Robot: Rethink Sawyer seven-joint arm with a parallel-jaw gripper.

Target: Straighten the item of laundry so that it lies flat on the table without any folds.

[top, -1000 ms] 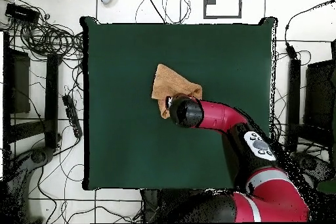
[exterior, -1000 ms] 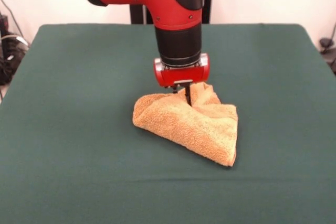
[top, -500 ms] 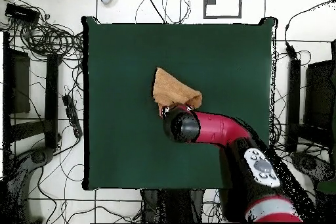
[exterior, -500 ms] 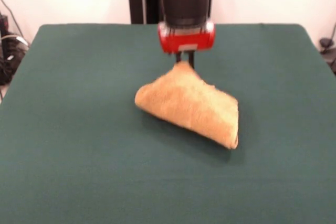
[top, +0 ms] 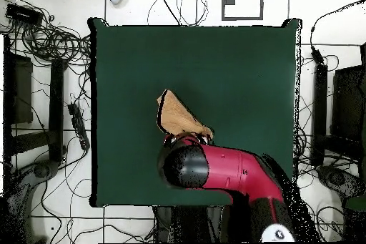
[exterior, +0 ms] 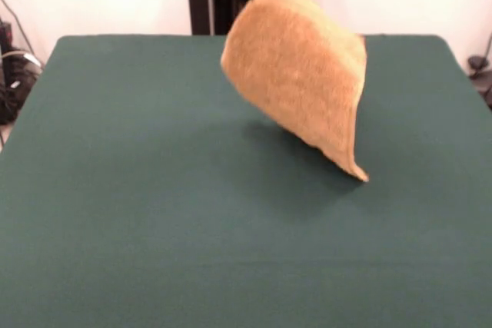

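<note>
From my station I see a pale wall behind the table (exterior: 115, 213), whose dark green cloth top fills most of the front view, with black uprights standing at its far edge. From overhead the table sits on a light floor, and tangles of black cables (top: 46, 37) lie along one side.

The towel (exterior: 300, 74) is off the table. In the front view the orange-tan terry cloth hangs in the air, doubled over on itself into a rough diamond shape. Its top corner reaches the upper edge of the picture and its lowest corner points down toward the green cloth. I can't tell whether that tip touches the top. A soft dark shadow lies on the table under it.

In the overhead view the towel (top: 176, 116) shows as a small wedge just beside the round black end of the red arm (top: 229, 173), which reaches in over the table's edge and covers the cloth's near part.

I see little of the gripper. In front it is above the picture's top edge, and from above the arm's own body covers most of it. Still, with the towel hanging in the air, the fingers are closed on the cloth and grip it by its top corner.
</note>
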